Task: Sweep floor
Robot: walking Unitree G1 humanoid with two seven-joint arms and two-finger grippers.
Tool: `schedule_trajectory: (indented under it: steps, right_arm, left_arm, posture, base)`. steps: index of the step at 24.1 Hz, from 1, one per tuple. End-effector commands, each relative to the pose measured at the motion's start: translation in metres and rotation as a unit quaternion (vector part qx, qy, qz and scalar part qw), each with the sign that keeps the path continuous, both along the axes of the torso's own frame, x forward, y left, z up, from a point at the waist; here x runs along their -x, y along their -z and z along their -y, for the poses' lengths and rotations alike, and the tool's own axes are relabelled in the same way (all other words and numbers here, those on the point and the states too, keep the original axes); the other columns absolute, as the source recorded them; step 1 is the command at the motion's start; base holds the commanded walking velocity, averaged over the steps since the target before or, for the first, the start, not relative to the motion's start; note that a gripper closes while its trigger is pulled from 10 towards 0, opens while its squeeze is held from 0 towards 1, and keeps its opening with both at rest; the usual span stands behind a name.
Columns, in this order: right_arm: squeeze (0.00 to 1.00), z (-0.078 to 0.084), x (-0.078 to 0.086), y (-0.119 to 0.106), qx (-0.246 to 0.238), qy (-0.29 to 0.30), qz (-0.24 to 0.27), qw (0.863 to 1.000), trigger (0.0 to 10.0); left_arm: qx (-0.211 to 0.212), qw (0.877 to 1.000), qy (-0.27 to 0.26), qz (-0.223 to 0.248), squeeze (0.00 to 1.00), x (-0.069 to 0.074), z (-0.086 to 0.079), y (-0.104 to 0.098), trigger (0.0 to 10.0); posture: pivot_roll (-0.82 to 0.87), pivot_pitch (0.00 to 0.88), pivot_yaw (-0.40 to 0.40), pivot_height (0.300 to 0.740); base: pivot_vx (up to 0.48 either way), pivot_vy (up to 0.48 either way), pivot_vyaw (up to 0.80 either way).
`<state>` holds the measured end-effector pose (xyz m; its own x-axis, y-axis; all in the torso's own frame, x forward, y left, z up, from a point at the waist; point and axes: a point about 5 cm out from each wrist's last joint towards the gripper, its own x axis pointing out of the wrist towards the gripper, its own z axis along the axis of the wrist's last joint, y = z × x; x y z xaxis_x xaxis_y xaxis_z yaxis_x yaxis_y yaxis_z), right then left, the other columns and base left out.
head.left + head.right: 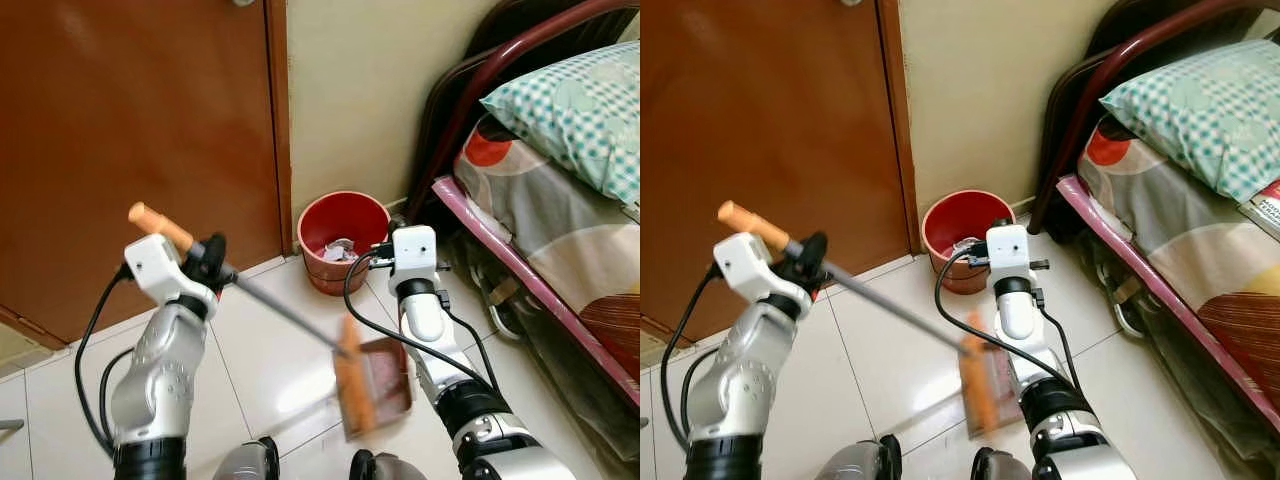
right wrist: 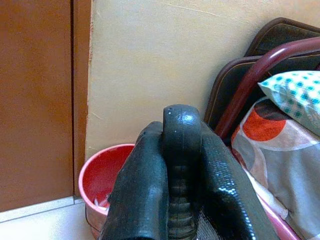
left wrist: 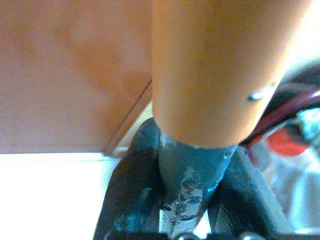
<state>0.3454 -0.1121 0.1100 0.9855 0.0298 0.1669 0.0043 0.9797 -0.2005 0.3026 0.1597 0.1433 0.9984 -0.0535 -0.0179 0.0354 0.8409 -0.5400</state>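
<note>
The broom head (image 1: 353, 385) is down on the white tiled floor (image 1: 270, 350) at about six o'clock, blurred, its orange bristles right against the mouth of the reddish dustpan (image 1: 385, 378), so this reads as the gather-in stroke. To do it well, I'd say the strokes want to be short and low, drawn toward the pan's lip, with the pan held flat to the tile so nothing slips under the edge, and the long shaft kept from swinging toward the door (image 1: 130, 130) at ten o'clock. The left hand (image 1: 207, 256), up at nine o'clock, has its two black fingers closed tight around the grey metal shaft of the broom (image 1: 280, 310), just below the orange grip (image 1: 160, 226); the wrist camera shows the fingers (image 3: 127, 200) pressed on either side of the tube where the orange sleeve ends. The right hand (image 2: 172, 190) is clamped snugly on a black ribbed handle (image 2: 180, 150) that stands upright between its fingers, and judging by the arm's line down to the pan, that is the dustpan's own handle. Beyond, at twelve o'clock, a red bucket (image 1: 345, 225) with scraps inside sits against the wall, close by the bed frame (image 1: 520, 270) at two o'clock.
</note>
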Motion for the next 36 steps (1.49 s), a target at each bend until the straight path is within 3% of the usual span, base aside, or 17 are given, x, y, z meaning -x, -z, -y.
schedule_trajectory:
  steps: [1, 3, 5, 7, 10, 13, 15, 17, 20, 30, 33, 36]
  right_arm:
    - [0.0, -0.003, 0.0, 0.001, -0.004, -0.013, 0.002, 1.0, 10.0]
    - [0.0, -0.004, 0.001, 0.003, -0.008, -0.016, -0.001, 1.0, 10.0]
    - [0.0, 0.0, 0.003, 0.005, -0.011, -0.015, -0.002, 1.0, 10.0]
    - [0.0, 0.011, 0.007, 0.009, -0.01, -0.01, -0.001, 1.0, 10.0]
    - [0.0, 0.03, 0.017, 0.016, -0.017, 0.0, -0.003, 1.0, 10.0]
    - [0.0, 0.042, 0.031, 0.021, -0.041, 0.007, -0.001, 0.999, 10.0]
    - [0.0, 0.046, 0.043, 0.017, -0.052, 0.0, 0.011, 0.999, 10.0]
    - [0.0, 0.05, 0.044, 0.008, -0.047, -0.002, 0.028, 0.999, 10.0]
    - [0.0, 0.055, 0.044, 0.002, -0.052, 0.001, 0.032, 0.998, 10.0]
    - [0.0, 0.053, 0.051, -0.014, -0.084, -0.006, 0.024, 0.996, 10.0]
    - [0.0, 0.054, 0.047, -0.024, -0.099, -0.008, 0.028, 0.995, 10.0]
    - [0.0, 0.055, 0.037, -0.049, -0.141, -0.011, 0.051, 0.989, 10.0]
  left_arm:
    - [0.055, 0.997, 0.008, 0.047, 0.0, -0.002, 0.0, -0.023, 10.0]
    - [0.052, 0.997, -0.012, 0.055, 0.0, -0.005, -0.013, -0.027, 10.0]
    - [0.02, 0.997, -0.044, 0.066, 0.0, -0.008, -0.036, -0.03, 10.0]
    - [-0.057, 0.992, -0.082, 0.075, 0.0, -0.008, -0.066, -0.037, 10.0]
    - [-0.138, 0.985, -0.089, 0.06, 0.0, 0.002, -0.086, -0.032, 10.0]
    - [-0.175, 0.982, -0.065, 0.026, 0.0, 0.017, -0.082, -0.009, 10.0]
    - [-0.21, 0.977, -0.032, 0.008, 0.0, 0.025, -0.069, 0.013, 10.0]
    - [-0.211, 0.977, -0.017, 0.006, 0.0, 0.023, -0.056, 0.02, 10.0]
    - [-0.213, 0.977, -0.014, 0.006, 0.0, 0.022, -0.051, 0.022, 10.0]
    - [-0.226, 0.973, -0.037, -0.001, 0.0, 0.023, -0.059, 0.028, 10.0]
    - [-0.262, 0.963, -0.066, -0.023, 0.0, 0.026, -0.07, 0.034, 10.0]
    - [-0.291, 0.951, -0.09, -0.044, 0.0, 0.029, -0.08, 0.042, 10.0]
  posture:
    - [0.17, 0.171, -0.011, 0.74]
    - [0.17, 0.161, -0.008, 0.74]
    - [0.16, 0.153, -0.005, 0.74]
    - [0.16, 0.14, 0.003, 0.74]
    - [0.15, 0.128, 0.017, 0.74]
    - [0.15, 0.113, 0.026, 0.74]
    - [0.14, 0.099, 0.033, 0.74]
    - [0.12, 0.095, 0.041, 0.74]
    - [0.11, 0.104, 0.043, 0.74]
    - [0.1, 0.121, 0.052, 0.74]
    - [0.1, 0.124, 0.052, 0.74]
    - [0.09, 0.123, 0.05, 0.74]
  base:
    - [0.0, 0.0, 0.0]
    - [0.0, 0.0, 0.0]
    - [0.0, 0.0, 0.0]
    - [0.0, 0.0, 0.0]
    - [0.0, 0.0, 0.0]
    - [0.0, 0.0, 0.0]
    - [0.0, 0.0, 0.0]
    - [0.0, -0.396, 0.0]
    - [0.0, -0.424, 0.44]
    - [0.0, -0.282, 0.04]
    - [0.0, 0.0, 0.0]
    - [0.0, 0.0, 0.0]
